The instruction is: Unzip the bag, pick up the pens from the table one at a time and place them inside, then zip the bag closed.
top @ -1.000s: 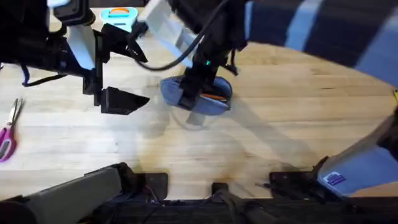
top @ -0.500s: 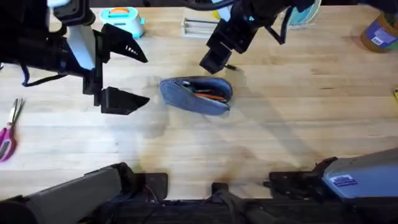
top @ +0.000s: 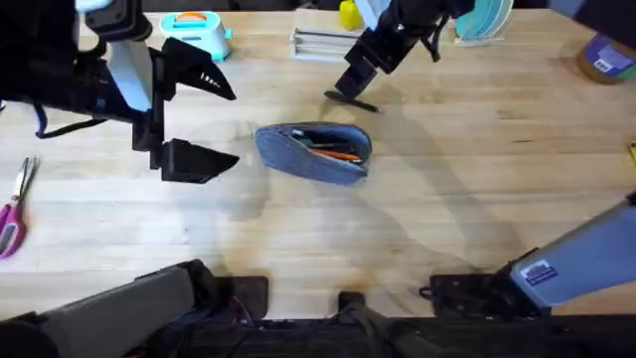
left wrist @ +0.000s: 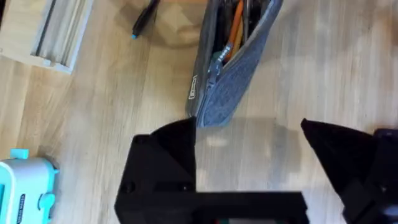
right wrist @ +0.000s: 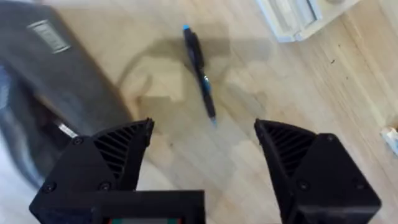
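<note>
The blue-grey bag lies unzipped in the middle of the table, with an orange pen and others inside it. A black pen with a blue end lies on the wood just beyond the bag. My right gripper hovers over that pen, open and holding nothing. In the right wrist view the pen lies ahead between the fingers, with the bag off to one side. My left gripper stands open to the left of the bag, apart from it. The left wrist view shows the open bag just past the left gripper.
Pink-handled scissors lie at the left edge. Along the far side stand a teal item, a grey tray, a yellow object, a teal round thing and a tub. Bare wood stretches right of the bag.
My right gripper has risen off the bag and swung toward the far side, now over the black pen. The left arm and the bag have stayed put.
</note>
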Motion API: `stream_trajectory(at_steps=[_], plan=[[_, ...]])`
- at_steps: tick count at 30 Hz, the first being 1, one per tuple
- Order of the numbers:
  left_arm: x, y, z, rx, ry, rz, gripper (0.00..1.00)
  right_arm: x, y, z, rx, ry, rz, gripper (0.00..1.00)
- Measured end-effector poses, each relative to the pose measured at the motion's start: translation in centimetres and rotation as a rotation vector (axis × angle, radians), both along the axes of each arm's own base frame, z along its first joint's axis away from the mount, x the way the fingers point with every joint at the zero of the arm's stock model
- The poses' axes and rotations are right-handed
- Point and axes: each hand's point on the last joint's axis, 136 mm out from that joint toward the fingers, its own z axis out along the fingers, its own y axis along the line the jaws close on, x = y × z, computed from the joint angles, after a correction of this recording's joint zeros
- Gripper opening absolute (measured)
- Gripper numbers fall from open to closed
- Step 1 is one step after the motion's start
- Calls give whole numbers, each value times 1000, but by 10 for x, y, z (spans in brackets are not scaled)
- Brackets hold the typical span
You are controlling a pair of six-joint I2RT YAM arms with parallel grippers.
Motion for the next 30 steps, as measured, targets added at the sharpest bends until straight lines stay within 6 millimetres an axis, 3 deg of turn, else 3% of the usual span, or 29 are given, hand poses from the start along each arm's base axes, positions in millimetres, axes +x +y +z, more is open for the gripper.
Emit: stream_trajectory(at_steps=[5, 6, 11, 19, 21, 24, 30], plan=[[0, 0, 0, 0, 0, 0, 993, 20, 4, -25, -2, -1, -15, 997], [0, 0, 0, 0, 0, 0, 993, 25, 7, -41, -9, 17, -18, 997], [0, 0, 0, 0, 0, 0, 993, 33, 11, -72, -27, 52, -19, 997], [0, 0, 0, 0, 0, 0, 993, 49, 18, -102, -24, 47, -27, 997], [0, 0, 0, 0, 0, 0, 993, 50, 19, -122, -20, 83, -57, 997], [0, 0, 0, 0, 0, 0, 993, 49, 17, -123, -13, 95, -83, 998], [0, 0, 0, 0, 0, 0, 994, 38, 21, -128, -5, 154, -105, 620]])
